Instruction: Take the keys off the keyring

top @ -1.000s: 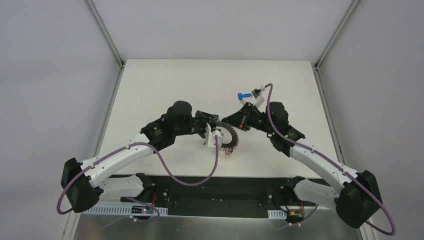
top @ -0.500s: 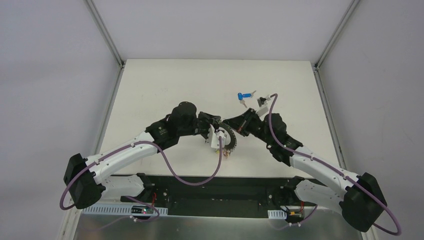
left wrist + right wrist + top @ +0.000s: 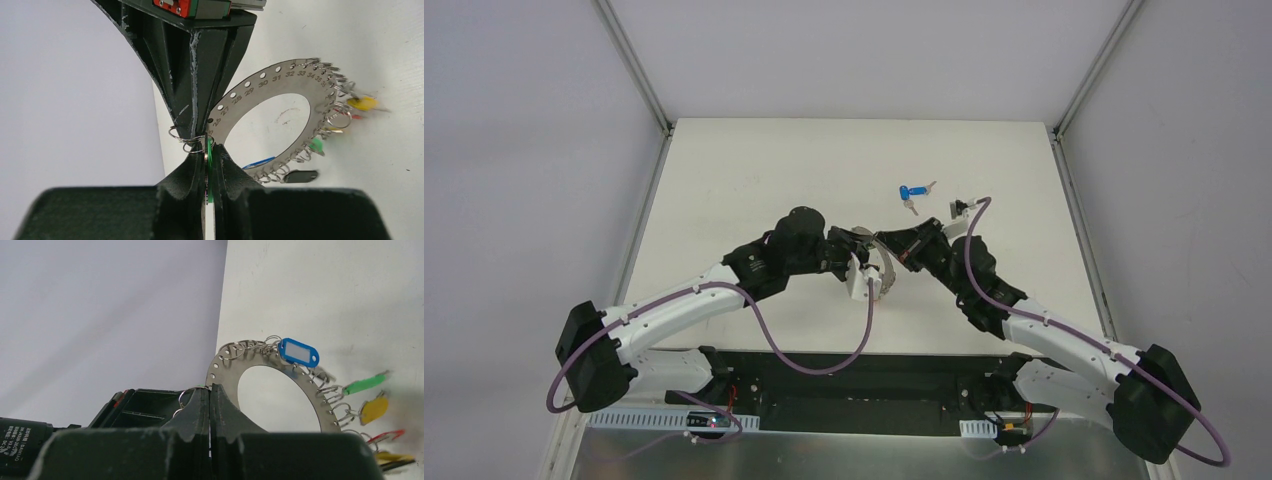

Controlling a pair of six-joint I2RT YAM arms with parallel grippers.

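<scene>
Top external — high above the near edge, looking down on the whole table [image 3: 724, 180]. Wrist views — very close, low, facing each other; both share the keyring [image 3: 295, 80].

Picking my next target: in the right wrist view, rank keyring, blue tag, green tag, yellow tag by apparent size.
1. keyring
2. blue tag
3. yellow tag
4. green tag

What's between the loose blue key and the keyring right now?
Only a strip of bare table; the top external view shows it.
</scene>
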